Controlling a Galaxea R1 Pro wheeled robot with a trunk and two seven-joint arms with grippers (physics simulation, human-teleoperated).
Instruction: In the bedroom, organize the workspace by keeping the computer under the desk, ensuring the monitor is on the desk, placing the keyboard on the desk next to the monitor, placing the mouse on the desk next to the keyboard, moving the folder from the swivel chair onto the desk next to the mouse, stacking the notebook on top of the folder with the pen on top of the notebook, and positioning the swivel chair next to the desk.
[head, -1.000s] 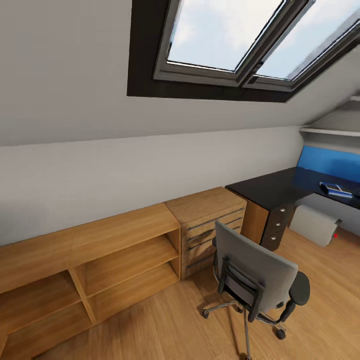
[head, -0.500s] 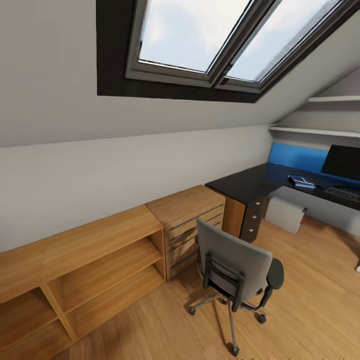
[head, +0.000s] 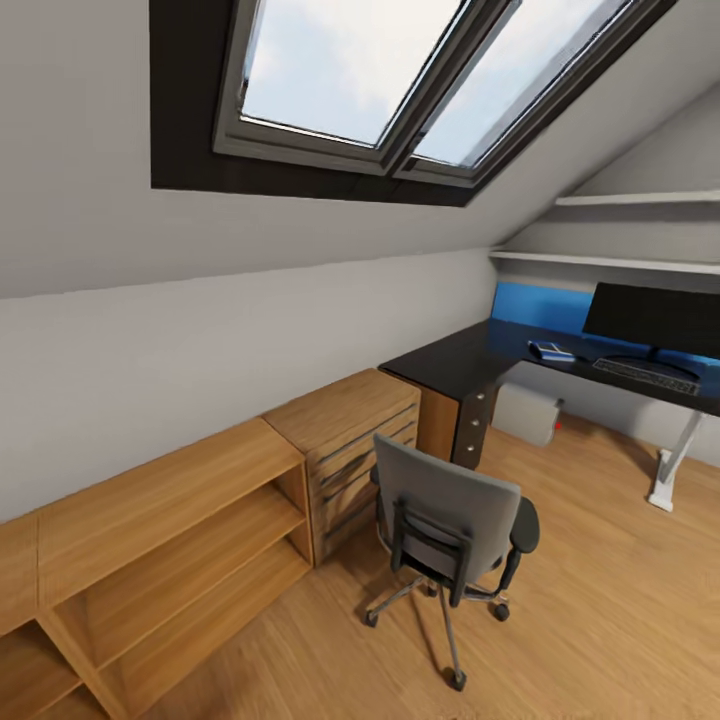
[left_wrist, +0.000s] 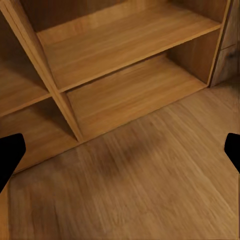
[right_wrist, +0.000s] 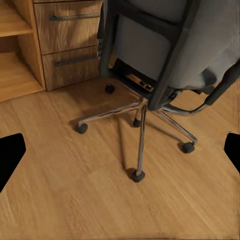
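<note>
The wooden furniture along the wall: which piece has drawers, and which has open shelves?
The chest of drawers, beside the black desk and behind the swivel chair, has dark-handled drawer fronts. The longer, lower unit farther from the desk has open shelves.

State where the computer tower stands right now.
In the head view, the computer stands on the floor under the desk, at right, beyond the swivel chair.

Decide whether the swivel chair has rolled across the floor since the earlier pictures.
No. The swivel chair keeps its place beside the wooden drawers; the whole head view has shifted together, so the camera turned, not the chair.
</note>
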